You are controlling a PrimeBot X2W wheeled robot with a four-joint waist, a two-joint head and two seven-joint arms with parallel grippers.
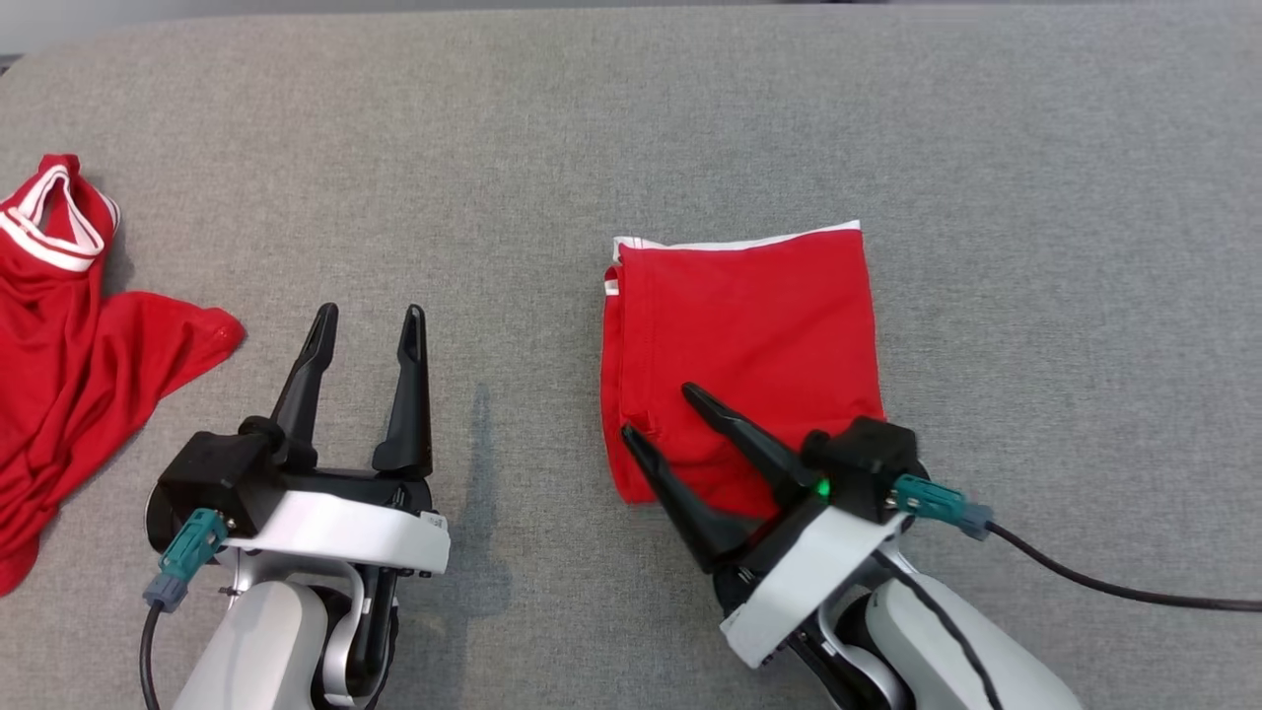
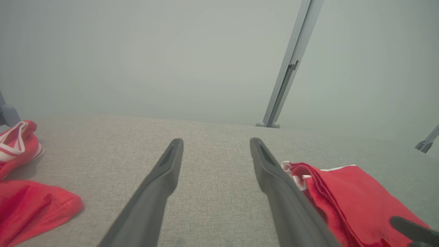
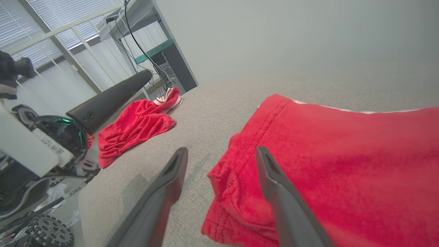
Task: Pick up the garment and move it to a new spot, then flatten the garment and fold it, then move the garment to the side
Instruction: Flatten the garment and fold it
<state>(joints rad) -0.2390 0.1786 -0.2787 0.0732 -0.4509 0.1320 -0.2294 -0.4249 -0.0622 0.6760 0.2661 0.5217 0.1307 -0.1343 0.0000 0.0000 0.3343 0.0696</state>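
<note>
Left gripper (image 1: 371, 310) & right gripper (image 1: 657, 409): long matte-black tapered fingers (image 1: 406, 394), black housings (image 1: 212, 473), white wrist bands (image 1: 335, 532), pale-grey forearms (image 1: 261, 631). Teal plug (image 1: 185, 552) w/ black cable (image 1: 148, 651) at 8 o'clock of left housing; green LED (image 1: 820, 487) on right.

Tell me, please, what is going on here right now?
A two-armed robot is handling clothes on a grey fabric surface. A folded red garment with white trim lies as a neat rectangle right of centre. The right tool is open at its near left corner, one finger over the cloth and one beside it, gripping nothing. The left tool is open over bare surface. A crumpled red garment with a white-striped collar lies at the far left, untouched.
</note>
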